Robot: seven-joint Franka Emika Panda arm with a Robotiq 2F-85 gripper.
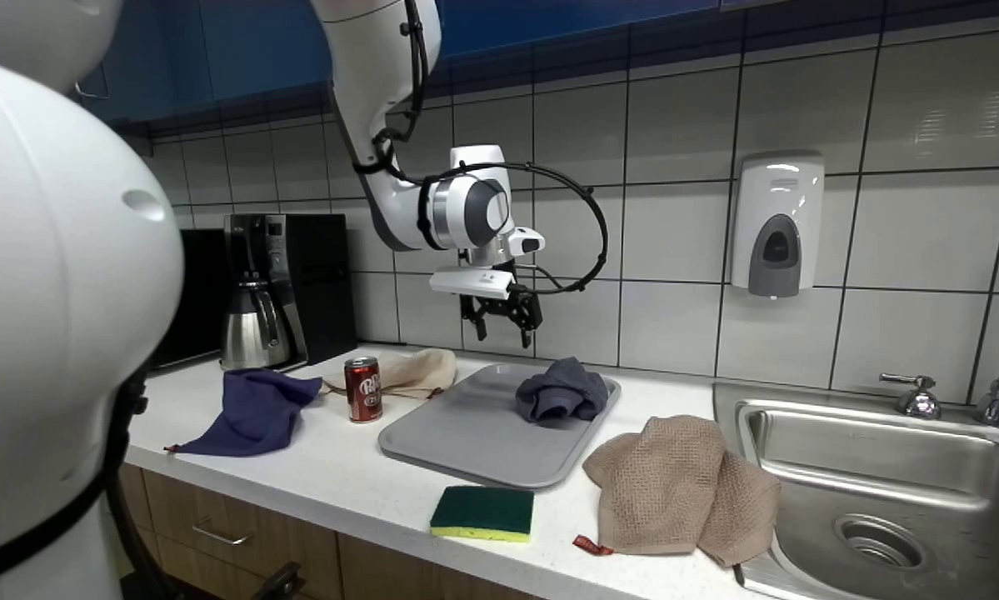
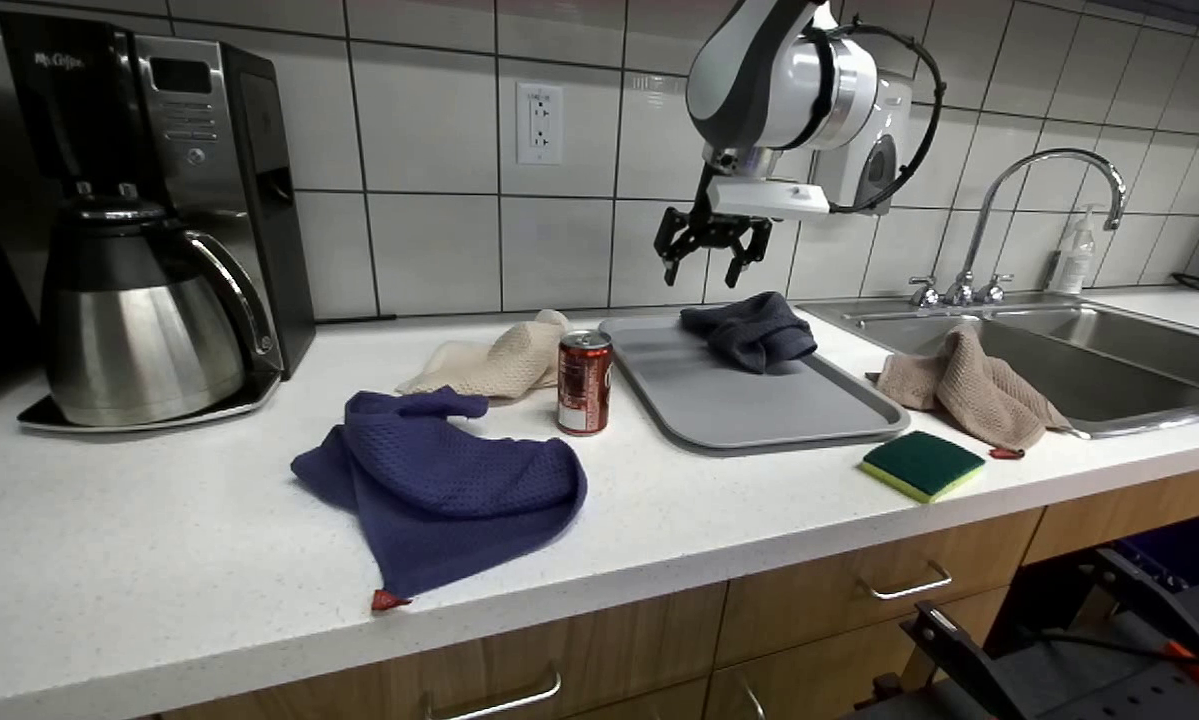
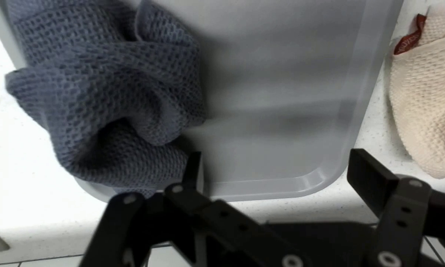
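My gripper [image 1: 503, 337] is open and empty, held in the air above the back part of a grey tray [image 1: 466, 442]. It also shows in an exterior view [image 2: 701, 278] and in the wrist view [image 3: 276, 163]. A crumpled dark grey-blue cloth [image 1: 561, 392] lies on the tray and is nearest to the gripper; it shows in the wrist view [image 3: 107, 92] beyond the left finger. A cream cloth [image 3: 430, 104] lies beside the tray. A red soda can [image 2: 584, 385] stands upright near it. A navy cloth [image 2: 459, 470], a green-yellow sponge [image 1: 482, 510] and a tan cloth [image 1: 674, 487] lie on the counter.
A coffee maker with a steel carafe [image 2: 149, 330] stands at one end of the counter. A metal sink [image 1: 741, 417] with a faucet [image 2: 979, 230] is at the opposite end. A tiled wall with a soap dispenser [image 1: 778, 225] is behind the tray. Blue cabinets [image 1: 549, 25] hang above.
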